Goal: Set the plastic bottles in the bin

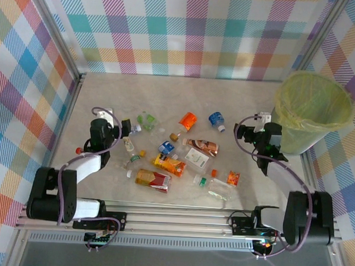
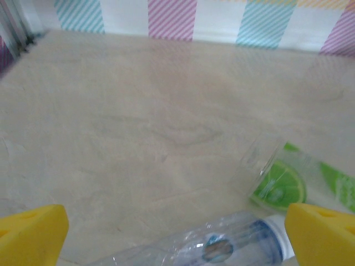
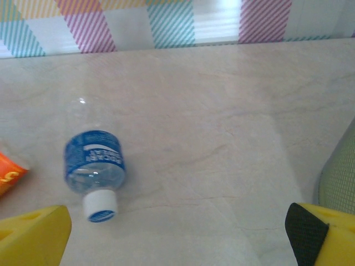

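Observation:
Several plastic bottles lie scattered mid-table, among them a green-labelled one (image 1: 146,120), an orange crushed one (image 1: 187,120), a blue-labelled one (image 1: 216,119) and a red-and-yellow one (image 1: 153,179). The bin (image 1: 312,110), lined with a yellow-green bag, stands at the far right. My left gripper (image 1: 131,128) is open and well above the table; a clear bottle with a white cap (image 2: 222,246) lies below its yellow fingertips (image 2: 33,235), with the lime-labelled bottle (image 2: 288,180) just beyond. My right gripper (image 1: 239,131) is open beside the bin, and the blue-labelled bottle (image 3: 94,163) lies ahead to its left, untouched.
More bottles lie closer to the arms: a brown-labelled one (image 1: 203,147), an orange-labelled one (image 1: 169,164) and a clear one with a green cap (image 1: 213,185). The bin wall (image 3: 339,180) shows at the right edge of the right wrist view. Checkered walls enclose the table.

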